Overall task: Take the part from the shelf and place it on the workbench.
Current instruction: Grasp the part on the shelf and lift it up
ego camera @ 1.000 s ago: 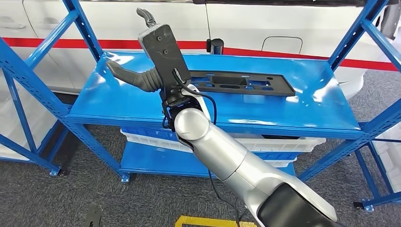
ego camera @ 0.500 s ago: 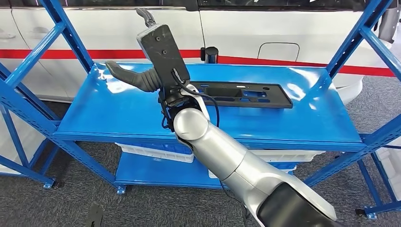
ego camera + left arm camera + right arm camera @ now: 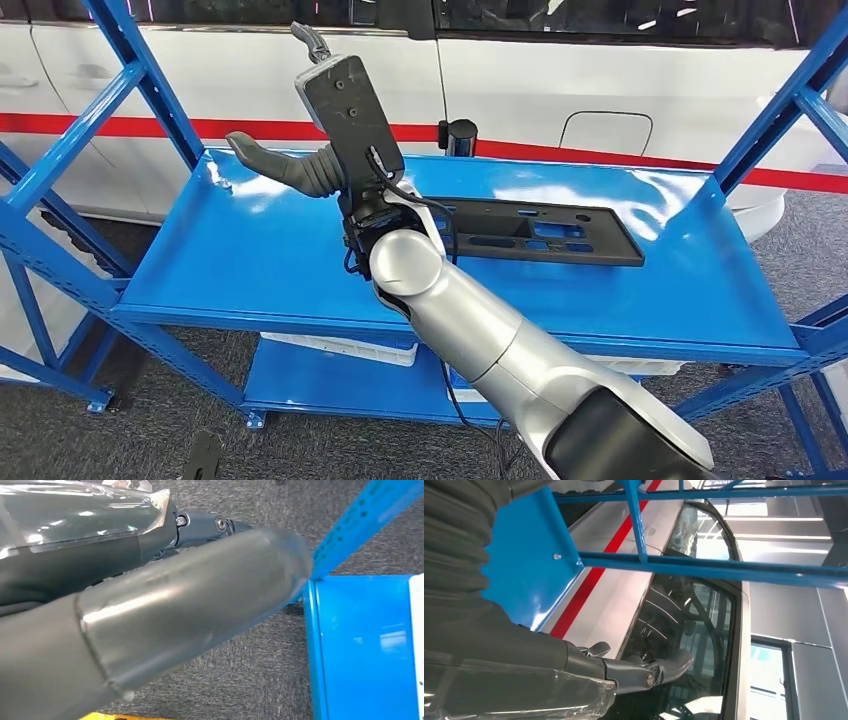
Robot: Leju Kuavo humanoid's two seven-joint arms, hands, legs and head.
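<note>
The part [image 3: 540, 232] is a long flat black plastic panel with cut-outs, lying on the blue top shelf [image 3: 250, 250] right of centre. My right hand [image 3: 340, 130] is raised above the shelf, left of the part and apart from it, thumb stretched out to the left, holding nothing. In the right wrist view the right hand [image 3: 499, 645] has its dark fingers [image 3: 649, 672] extended and empty. My left hand [image 3: 150, 615] hangs over the grey floor beside a blue shelf [image 3: 360, 645], thumb and fingers stretched out, empty.
Blue shelf uprights [image 3: 140, 80] rise at both sides. White bins [image 3: 340, 347] sit on the lower shelf. A white car with a red stripe [image 3: 600, 90] stands close behind the rack. Grey carpet lies around it.
The whole picture has shifted, so the camera moved: the shelf and part now sit lower and further right. My right hand keeps its raised pose, holding nothing.
</note>
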